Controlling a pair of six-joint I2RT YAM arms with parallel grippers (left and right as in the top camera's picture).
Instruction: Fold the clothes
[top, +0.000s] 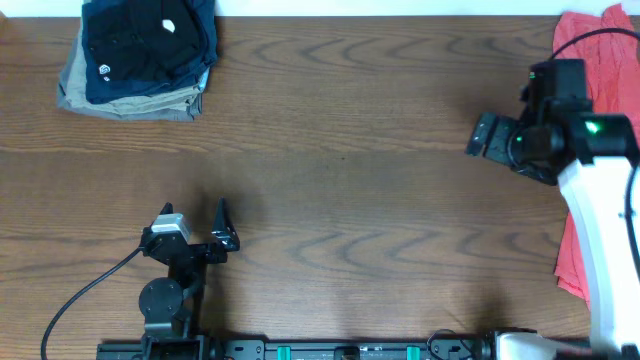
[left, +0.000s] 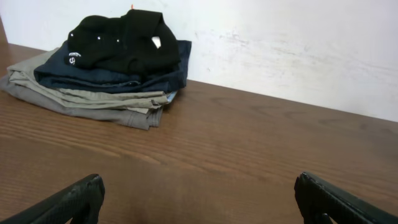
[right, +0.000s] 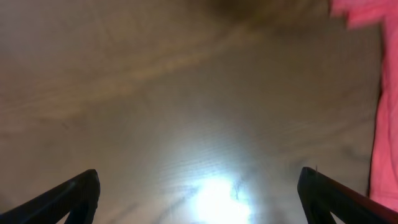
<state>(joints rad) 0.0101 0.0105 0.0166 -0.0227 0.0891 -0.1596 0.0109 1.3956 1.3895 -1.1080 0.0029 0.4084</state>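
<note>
As no garment is held, step in hand: fetching the next piece, probably the red garment (top: 575, 40), judging by the right arm's nearness.
Red garment: crumpled and unfolded at the right edge of the surface (top: 350, 180).
Folded stack (top: 135, 85): far left corner, black T-shirt (top: 150, 35) on top of navy and khaki pieces; it looks finished.
Right pincer (top: 478, 137): fingers wide apart, empty, over bare wood beside the red cloth.
Left pincer (top: 193, 212): fingers apart, empty, well apart from the stack.
Doing it well: pinch one edge or shoulder rather than a bunch, drag it to the open middle, and spread it flat before any fold.
</note>
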